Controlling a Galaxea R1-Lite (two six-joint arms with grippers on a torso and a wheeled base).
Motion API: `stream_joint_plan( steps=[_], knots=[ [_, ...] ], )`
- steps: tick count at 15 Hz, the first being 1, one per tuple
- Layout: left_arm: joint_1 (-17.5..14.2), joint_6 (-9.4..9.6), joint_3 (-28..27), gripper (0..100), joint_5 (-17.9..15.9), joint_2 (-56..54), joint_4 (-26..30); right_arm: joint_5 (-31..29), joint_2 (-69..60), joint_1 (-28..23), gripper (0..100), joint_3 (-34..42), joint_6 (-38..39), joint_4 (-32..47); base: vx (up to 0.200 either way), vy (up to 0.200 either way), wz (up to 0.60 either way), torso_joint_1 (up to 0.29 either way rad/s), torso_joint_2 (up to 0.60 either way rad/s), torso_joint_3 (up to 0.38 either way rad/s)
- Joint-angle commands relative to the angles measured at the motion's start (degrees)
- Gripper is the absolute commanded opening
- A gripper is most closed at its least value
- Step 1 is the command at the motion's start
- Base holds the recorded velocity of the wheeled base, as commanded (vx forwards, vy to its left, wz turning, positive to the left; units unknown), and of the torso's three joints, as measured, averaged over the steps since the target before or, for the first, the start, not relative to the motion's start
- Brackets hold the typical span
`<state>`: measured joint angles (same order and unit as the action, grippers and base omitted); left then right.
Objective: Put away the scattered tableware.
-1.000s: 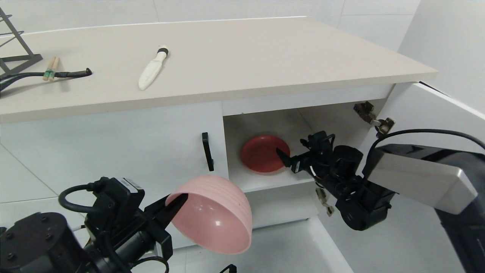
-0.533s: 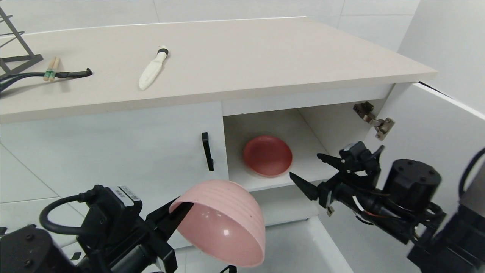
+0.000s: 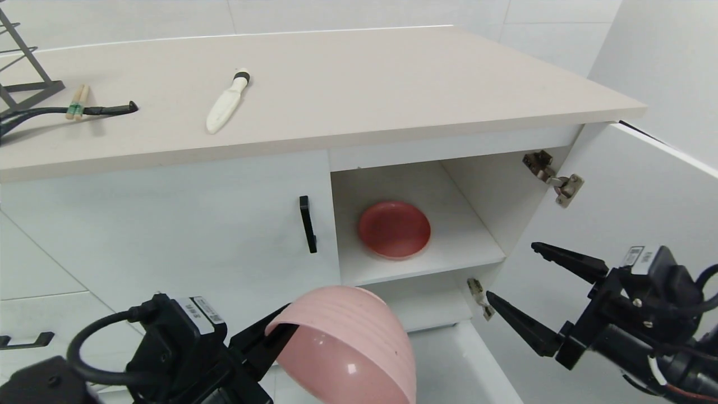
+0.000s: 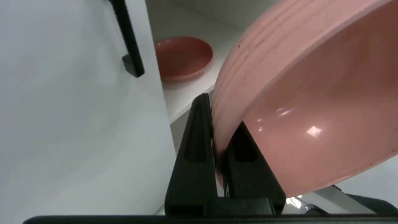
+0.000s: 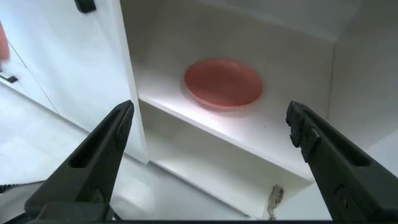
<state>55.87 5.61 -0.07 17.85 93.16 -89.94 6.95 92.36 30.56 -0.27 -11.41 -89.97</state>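
Note:
My left gripper [image 3: 280, 331] is shut on the rim of a pink ribbed bowl [image 3: 350, 350], held tilted low in front of the cabinet; its fingers [image 4: 202, 134] pinch the bowl [image 4: 311, 99] wall. A red plate [image 3: 394, 229] lies on the upper shelf [image 3: 449, 247] of the open cabinet, also seen as the plate [image 5: 222, 82] and plate [image 4: 183, 57]. My right gripper [image 3: 513, 283] stands open outside the cabinet, low at the right, with nothing between its fingers [image 5: 93, 158]. On the countertop [image 3: 364, 84] lie a white knife [image 3: 226, 102] and a pair of chopsticks [image 3: 76, 102].
The right cabinet door [image 3: 634, 191] hangs open with its hinge [image 3: 555, 178] exposed. The left door [image 3: 168, 224] is closed, with a black handle [image 3: 305, 232]. A dark rack [image 3: 25, 67] and a black cable [image 3: 84, 110] sit at the counter's far left. A lower shelf [image 3: 426, 306] lies beneath.
My right gripper has drawn back out of the cabinet, away from the red plate, up and to the right. The left gripper with the pink bowl has shifted lower and rightward.

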Motion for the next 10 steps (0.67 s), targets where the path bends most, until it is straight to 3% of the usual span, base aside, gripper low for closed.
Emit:
stream_joint_plan(
  steps=[1, 2, 4, 8, 10],
  knots=[
    [0.47, 0.02, -0.72, 0, 0.08, 2.64, -0.06, -0.01, -2.62, 0.11, 100, 0.27, -0.02, -0.03, 0.0, 0.0, 0.0, 0.0, 0.0, 0.0],
    [0.56, -0.77, -2.74, 0, 1.05, 4.93, -0.06, -0.01, -3.06, -0.06, 100, -0.7, -0.02, -0.03, 0.0, 0.0, 0.0, 0.0, 0.0, 0.0],
    [3.98, -5.61, -9.68, 0, 6.59, 7.12, -0.06, -0.01, -3.15, -1.38, 100, -2.28, 0.07, -0.03, 0.0, 0.0, 0.0, 0.0, 0.0, 0.0],
    [7.41, -4.2, -20.41, 0, 21.53, 14.77, 3.99, -0.01, -3.23, -2.17, 100, -3.25, 0.07, -0.03, 0.0, 0.0, 0.0, 0.0, 0.0, 0.0],
    [6.97, -4.03, -26.82, 0, 25.04, 16.44, 10.05, -0.01, -3.23, -2.0, 100, -3.51, 0.07, -0.03, 0.0, 0.0, 0.0, 0.0, 0.0, 0.0]
  ],
)
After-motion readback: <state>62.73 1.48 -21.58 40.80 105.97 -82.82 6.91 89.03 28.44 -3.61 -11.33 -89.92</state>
